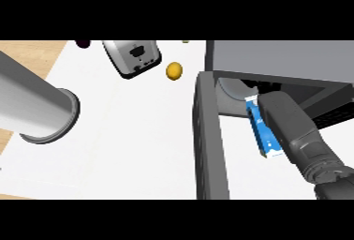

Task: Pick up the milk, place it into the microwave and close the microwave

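Milk (261,126), a light, stiff, smooth-sided carton best gripped across its flat sides, lies alongside the right forearm at the microwave (276,58) opening, beside the open door (207,136); right hand's finger position cannot be determined.

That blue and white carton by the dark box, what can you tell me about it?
The milk carton is a slim blue box with white ends and small pale print, cardboard by its look. It lies tilted at the opening of the microwave, beside the open door. The right hand covers its right side; whether the fingers curl round it is hidden.
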